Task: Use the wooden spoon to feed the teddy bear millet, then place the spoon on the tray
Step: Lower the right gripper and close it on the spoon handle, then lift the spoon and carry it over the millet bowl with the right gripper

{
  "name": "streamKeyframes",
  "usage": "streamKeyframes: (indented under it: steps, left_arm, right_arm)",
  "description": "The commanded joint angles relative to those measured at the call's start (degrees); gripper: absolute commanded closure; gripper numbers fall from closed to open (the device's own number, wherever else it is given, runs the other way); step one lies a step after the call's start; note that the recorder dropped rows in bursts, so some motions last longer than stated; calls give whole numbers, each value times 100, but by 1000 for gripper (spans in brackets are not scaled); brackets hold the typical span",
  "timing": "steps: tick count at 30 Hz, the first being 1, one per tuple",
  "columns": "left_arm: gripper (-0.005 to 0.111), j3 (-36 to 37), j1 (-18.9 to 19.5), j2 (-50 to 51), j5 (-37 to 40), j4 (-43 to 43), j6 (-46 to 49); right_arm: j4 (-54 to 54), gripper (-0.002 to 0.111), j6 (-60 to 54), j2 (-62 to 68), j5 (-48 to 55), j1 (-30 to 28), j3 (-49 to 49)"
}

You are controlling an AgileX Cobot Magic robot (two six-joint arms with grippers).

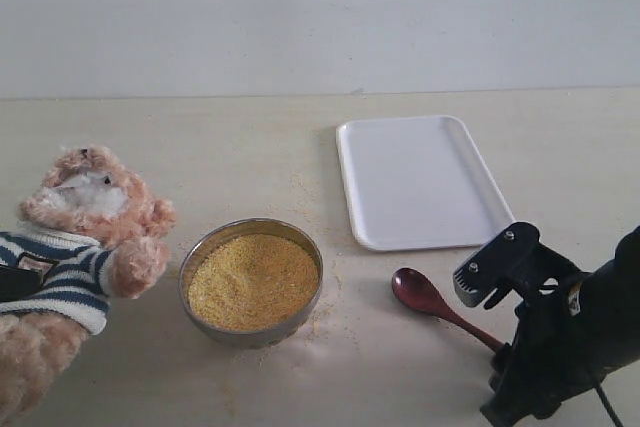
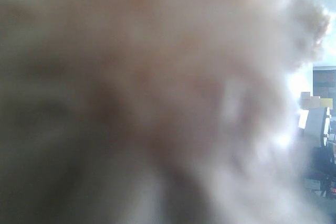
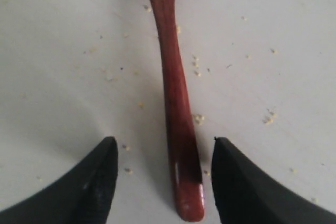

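Note:
The teddy bear [image 1: 85, 237] leans at the left edge, head tilted back, and blurred fur [image 2: 157, 77] fills the left wrist view. A dark part of my left gripper [image 1: 12, 285] sits against its striped shirt; the fingers are hidden. The millet [image 1: 252, 279] fills a round metal bowl [image 1: 198, 252] beside the bear. The wooden spoon [image 1: 425, 297] lies flat on the table in front of the white tray [image 1: 420, 182], its bowl toward the millet. My right gripper [image 3: 164, 140] is open low over the table, one finger each side of the handle's end [image 3: 186, 192], touching neither.
Loose grains [image 3: 198, 119] are scattered on the table round the spoon and the bowl. My right arm [image 1: 570, 337] fills the lower right corner. A pale wall stands behind the table's far edge.

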Motion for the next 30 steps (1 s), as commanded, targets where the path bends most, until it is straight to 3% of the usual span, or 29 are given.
streamKeyframes:
  steps: [1,6,19,25,30]
  left_arm:
    - [102,-18,20,-9,122,-100,49]
    - [102,-18,20,-9,122,-100,49]
    - [102,-18,20,-9,122,-100,49]
    - [102,-18,20,-9,122,-100,49]
    - [102,-18,20,-9,122,-100,49]
  right_arm:
    - [28,73,32,54,369,-21,26]
    - [28,107,186,54,216,-21,26]
    - [4,108,252,-1025,258,-9,-23]
    - [-292,108,225,-1774,1315,-9,-517]
    - [-856,108,225,-1908,2301,445,-1045]
